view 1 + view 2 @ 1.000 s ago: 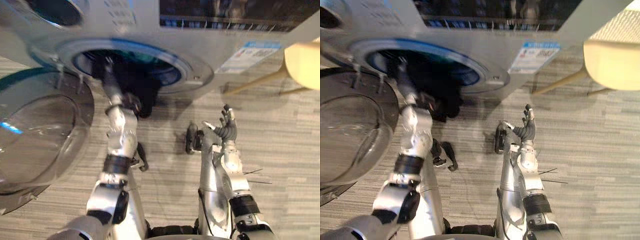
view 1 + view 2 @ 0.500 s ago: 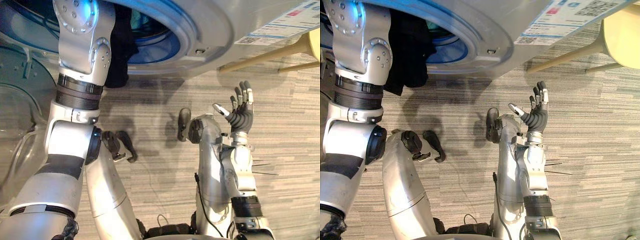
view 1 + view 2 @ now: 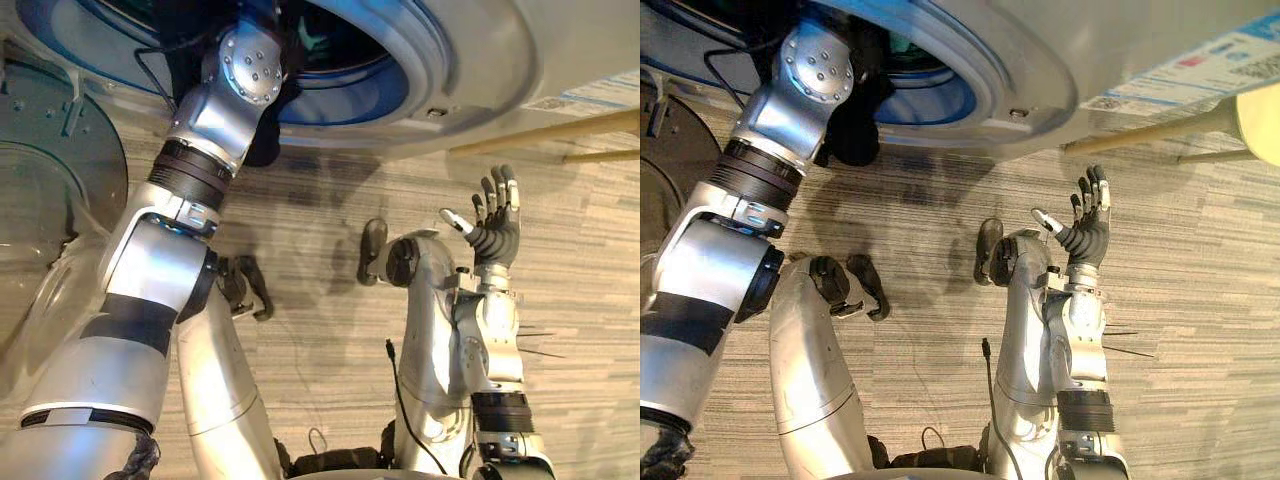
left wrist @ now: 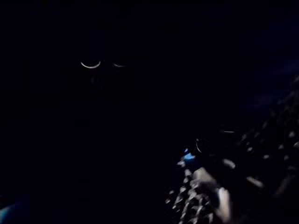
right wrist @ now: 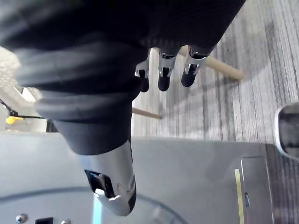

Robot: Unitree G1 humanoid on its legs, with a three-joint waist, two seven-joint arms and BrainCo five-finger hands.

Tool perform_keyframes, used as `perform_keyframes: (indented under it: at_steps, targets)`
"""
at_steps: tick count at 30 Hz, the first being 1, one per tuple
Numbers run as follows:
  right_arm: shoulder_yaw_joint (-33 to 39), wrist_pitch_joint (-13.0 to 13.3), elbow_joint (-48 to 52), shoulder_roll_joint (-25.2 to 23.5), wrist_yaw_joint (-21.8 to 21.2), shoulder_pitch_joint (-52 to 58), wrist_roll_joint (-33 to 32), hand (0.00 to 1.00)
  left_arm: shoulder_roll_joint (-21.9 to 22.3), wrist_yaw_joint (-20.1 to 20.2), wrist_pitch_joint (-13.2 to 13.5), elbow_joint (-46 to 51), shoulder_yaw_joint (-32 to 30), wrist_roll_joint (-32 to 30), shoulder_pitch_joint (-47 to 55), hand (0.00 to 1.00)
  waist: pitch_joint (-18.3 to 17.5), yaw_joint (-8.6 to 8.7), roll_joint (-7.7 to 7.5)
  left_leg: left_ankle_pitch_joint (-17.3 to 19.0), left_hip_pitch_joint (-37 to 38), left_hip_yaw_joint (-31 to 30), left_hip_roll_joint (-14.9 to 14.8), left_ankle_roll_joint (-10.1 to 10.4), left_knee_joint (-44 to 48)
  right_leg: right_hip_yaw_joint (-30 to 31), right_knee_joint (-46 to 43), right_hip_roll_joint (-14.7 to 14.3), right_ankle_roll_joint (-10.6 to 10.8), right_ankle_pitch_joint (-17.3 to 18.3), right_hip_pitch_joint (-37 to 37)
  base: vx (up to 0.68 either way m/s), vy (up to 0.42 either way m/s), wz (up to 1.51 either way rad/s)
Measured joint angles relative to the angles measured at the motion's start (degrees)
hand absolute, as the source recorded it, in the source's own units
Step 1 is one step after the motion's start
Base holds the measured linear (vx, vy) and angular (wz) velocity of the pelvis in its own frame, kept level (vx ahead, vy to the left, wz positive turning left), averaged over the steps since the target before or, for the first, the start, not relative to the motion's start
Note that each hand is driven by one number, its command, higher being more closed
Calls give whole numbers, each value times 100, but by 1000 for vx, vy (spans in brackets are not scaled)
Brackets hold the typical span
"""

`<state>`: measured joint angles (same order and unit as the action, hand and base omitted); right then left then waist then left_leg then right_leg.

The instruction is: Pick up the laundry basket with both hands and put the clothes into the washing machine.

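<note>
The washing machine (image 3: 470, 70) stands open ahead, its blue-rimmed drum mouth (image 3: 400, 95) at the top of both eye views. My left arm (image 3: 215, 110) reaches up into the drum, and its hand is hidden inside; the left wrist view is dark, with faint speckled drum wall (image 4: 191, 198). A black garment (image 3: 848, 138) hangs over the lower lip of the opening beside that arm. My right hand (image 3: 493, 232) is held up over the floor in front of the machine, fingers (image 5: 161, 77) straight, holding nothing.
The machine's round glass door (image 3: 45, 215) is swung open at the left. A pale chair (image 3: 1262, 122) with slanted wooden legs (image 3: 560, 135) stands close on the right. Grey striped floor (image 3: 320, 300) lies between the arms.
The camera has come closer to the machine. My left arm has gone deeper into the drum, with less black cloth hanging out. The right hand stays raised and open.
</note>
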<state>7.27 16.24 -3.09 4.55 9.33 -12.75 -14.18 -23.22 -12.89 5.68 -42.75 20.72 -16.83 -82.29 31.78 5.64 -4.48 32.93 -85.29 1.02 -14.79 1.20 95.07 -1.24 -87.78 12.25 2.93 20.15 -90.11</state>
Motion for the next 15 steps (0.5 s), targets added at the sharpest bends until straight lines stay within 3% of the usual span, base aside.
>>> perform_keyframes:
  at_steps: [4,6,9,13,15]
  targets:
    - [8,42,-210,54,-87,-51,4,0,-141,-15,-144,593,14,-377,108,0,0,-35,0,-27,-1,-155,109,56,17,-90,-138,143,-31,158,90,1,-8,23]
    - [6,133,-353,92,-82,-53,30,0,-465,-301,-154,1619,169,-1187,518,0,-1,-68,2,-71,1,-311,182,141,-7,-231,-172,217,-111,245,204,1,-19,22]
    - [3,244,-473,106,-70,-17,143,0,-592,-503,-158,2479,138,-1765,1086,0,-1,-192,3,-178,52,-411,263,248,-197,-387,-98,299,-203,298,323,13,-26,22]
    - [-152,251,-507,57,-60,-17,361,0,-652,-595,-168,3086,-192,-1884,1928,0,-7,-317,14,-383,180,-475,311,370,-593,-576,149,343,-239,310,509,27,-40,17]
    - [-245,211,-557,-32,-60,-14,465,0,-604,-594,-172,3471,-640,-1758,2494,0,-20,-350,36,-472,235,-577,323,451,-776,-728,286,339,-280,322,649,33,-44,11]
